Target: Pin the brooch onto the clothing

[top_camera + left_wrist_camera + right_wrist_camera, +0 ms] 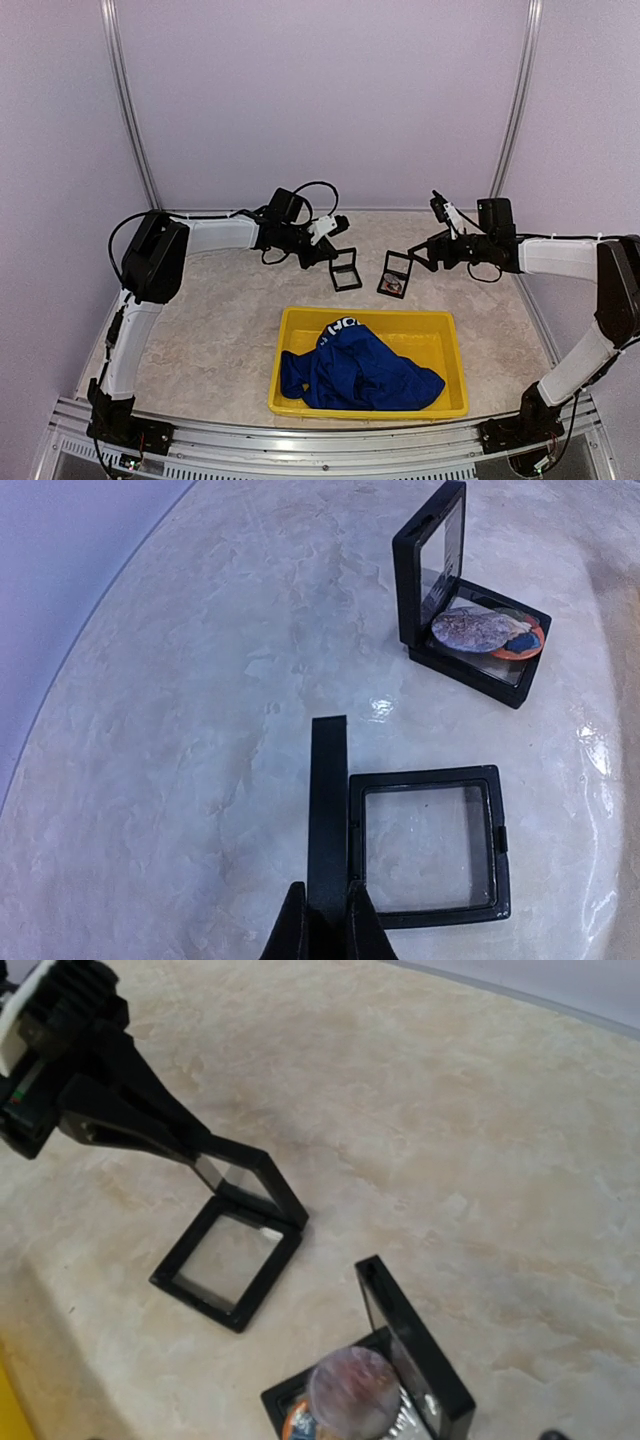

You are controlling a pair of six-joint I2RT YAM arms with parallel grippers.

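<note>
Your left claw (326,898) is clenched on the upright lid (328,790) of an empty black case (428,848), whose base lies flat on the table (200,730). The brooch (487,630) lies in a second open case (465,670) just beyond, its lid tilted up. Your right claw (418,253) hovers beside that case; it's open. The blue T-shirt (355,375) is crumpled in the yellow tray (425,335) near the arm bases, apart from both cases.
</note>
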